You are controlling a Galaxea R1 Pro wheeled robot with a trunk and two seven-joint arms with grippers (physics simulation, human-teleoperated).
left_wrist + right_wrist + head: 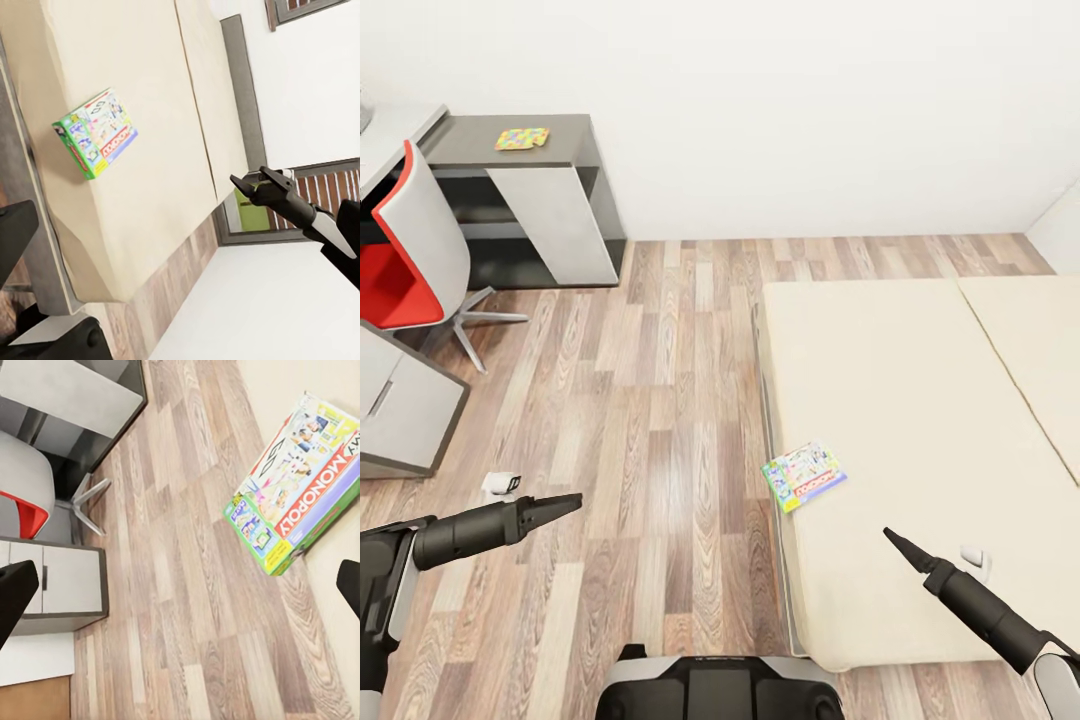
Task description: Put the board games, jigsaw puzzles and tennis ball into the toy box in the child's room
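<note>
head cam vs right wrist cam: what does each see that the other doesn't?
Head only: jigsaw puzzle on the dark desk top, left pincer and right pincer, both open and empty, the white wall.
Right wrist only: the board game's "Monopoly" lettering, legible.
Both: board game at the bed's edge, red chair, plank floor.

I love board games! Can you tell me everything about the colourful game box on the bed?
The board game is a thin, flat rectangular box that looks like cardboard. Its lid is white with busy cartoon pictures, green sides and a red Monopoly logo on a purple strip. It lies flat, lid up and closed, turned askew, right at the near edge of the cream bed, one corner poking slightly over the wood floor. Only the mattress touches it.
</note>
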